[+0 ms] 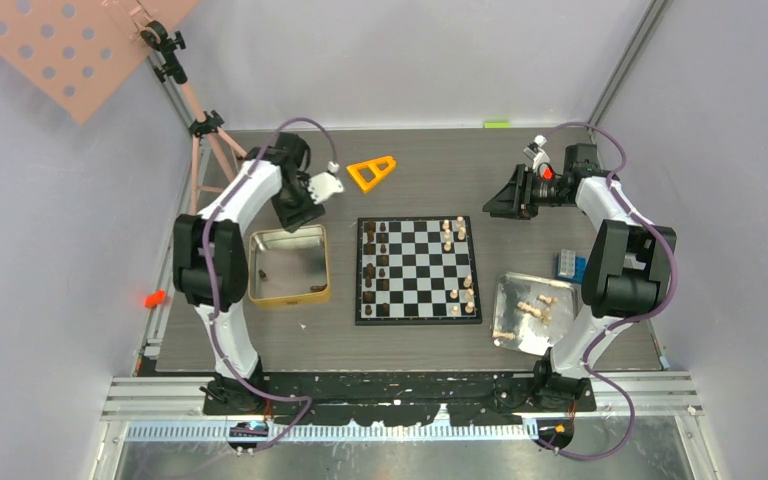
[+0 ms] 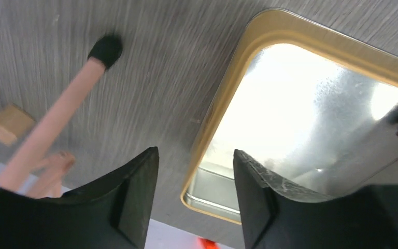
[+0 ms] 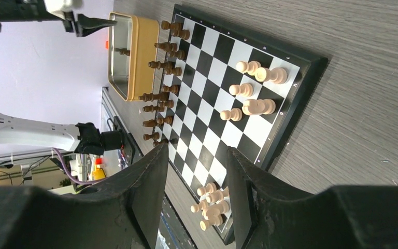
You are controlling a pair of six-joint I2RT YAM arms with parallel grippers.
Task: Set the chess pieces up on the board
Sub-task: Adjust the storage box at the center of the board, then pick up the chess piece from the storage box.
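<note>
1. Setup standing partway done: dark pieces are lining the two left files of the board, which is lying flat mid-counter between the tin and the tray
2. Pale pieces are filling only part of the board's right side, bunching toward its far and near corners with bare squares between them
3. Waiting to be placed: loose pieces, all pale, are sitting in the tray, and at least one dark straggler is sitting in the tin
4. Being square, the board is showing no long axis; its edges are running parallel to the counter's, with the two armies facing each other left to right
5. The loose pieces appear to be lying on their sides, long axes pointing different ways, so each is likely needing to be stood up
6. Left gripper is hovering over the tin's edge, jaws apart and empty; right gripper is hanging beyond the board's far right corner, aiming at the board, jaws likewise apart and holding nothing
</note>
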